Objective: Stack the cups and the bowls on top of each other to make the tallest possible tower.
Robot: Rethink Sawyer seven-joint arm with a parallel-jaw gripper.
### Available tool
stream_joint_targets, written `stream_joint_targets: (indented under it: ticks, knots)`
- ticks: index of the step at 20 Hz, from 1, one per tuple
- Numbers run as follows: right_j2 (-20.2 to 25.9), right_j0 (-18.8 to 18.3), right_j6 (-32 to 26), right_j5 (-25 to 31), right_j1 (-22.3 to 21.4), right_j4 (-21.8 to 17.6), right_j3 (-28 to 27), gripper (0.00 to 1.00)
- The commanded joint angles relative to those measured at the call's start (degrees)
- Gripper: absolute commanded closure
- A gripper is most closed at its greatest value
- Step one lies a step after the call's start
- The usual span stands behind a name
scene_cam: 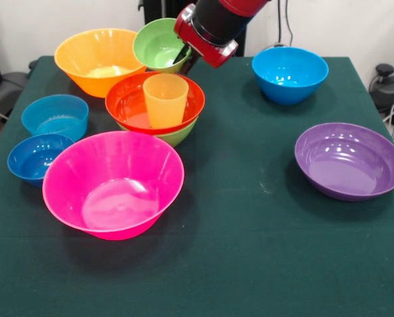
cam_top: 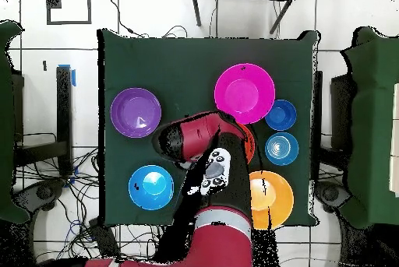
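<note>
The tower stands left of centre in the front view: a medium green bowl (scene_cam: 178,136) at the bottom, a red-orange bowl (scene_cam: 126,100) nested in it, and the yellow cup (scene_cam: 165,99) upright inside that. My gripper (scene_cam: 182,58) comes down from the top and is shut on the rim of a small green bowl (scene_cam: 157,43). It holds the bowl tilted, just behind and above the yellow cup. In the overhead view my arm (cam_top: 204,143) covers the tower, and only a sliver of the red-orange bowl (cam_top: 248,144) shows.
A large pink bowl (scene_cam: 112,183) sits in front of the tower and a large orange bowl (scene_cam: 99,59) behind it on the left. A light-blue bowl (scene_cam: 55,115) and a dark blue bowl (scene_cam: 35,157) are at the left. A blue bowl (scene_cam: 289,72) and a purple bowl (scene_cam: 349,160) are on the right.
</note>
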Motion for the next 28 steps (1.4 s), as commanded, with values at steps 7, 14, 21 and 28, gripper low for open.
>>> stream_joint_targets:
  ticks: [7, 14, 21, 28]
  knots:
    - [10.8, -3.6, -16.7, 10.2, -2.0, 0.3, -2.4, 1.0]
    - [13.0, -5.3, -16.4, 10.3, -2.3, -0.4, -4.1, 1.0]
    - [15.1, -6.1, -14.9, 12.9, -1.8, 0.5, -7.7, 1.0]
    - [15.1, -5.8, -13.7, 15.6, -1.2, -0.5, -11.9, 1.0]
